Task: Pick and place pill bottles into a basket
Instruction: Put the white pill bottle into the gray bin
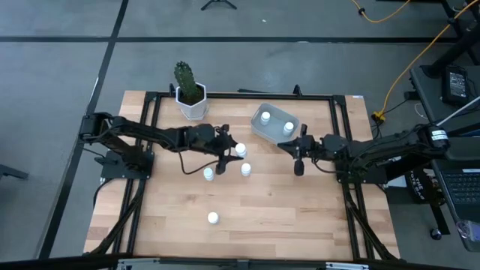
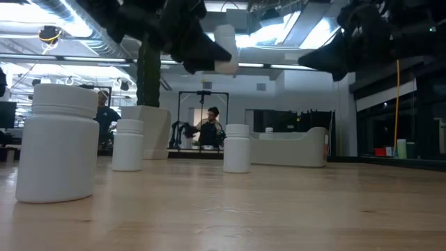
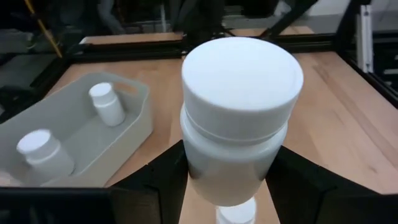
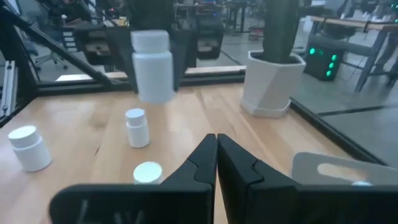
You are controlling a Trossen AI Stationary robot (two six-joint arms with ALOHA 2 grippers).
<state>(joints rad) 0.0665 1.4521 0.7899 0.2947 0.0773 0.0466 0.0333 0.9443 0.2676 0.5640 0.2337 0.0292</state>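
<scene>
One pill bottle (image 3: 239, 118) is clamped between the fingers of the left hand (image 1: 238, 150), held clear above the worktop (image 1: 300, 210). This hand sits near the middle of the worktop, just beside the basket (image 1: 256, 129). Two more bottles lie inside the basket: one (image 1: 265, 116) toward its far end and one (image 1: 289, 126) nearer the right arm. Three bottles stand upright on the worktop: one (image 1: 208, 174) and another (image 1: 246, 169) below the left hand, and a third (image 1: 213, 218) well apart toward the front edge. The right hand (image 1: 298, 159) has its fingers pressed fully together and grips nothing; it hangs just beside the basket's near side. A cactus pot (image 1: 192, 105) stands near the rear-left corner.
</scene>
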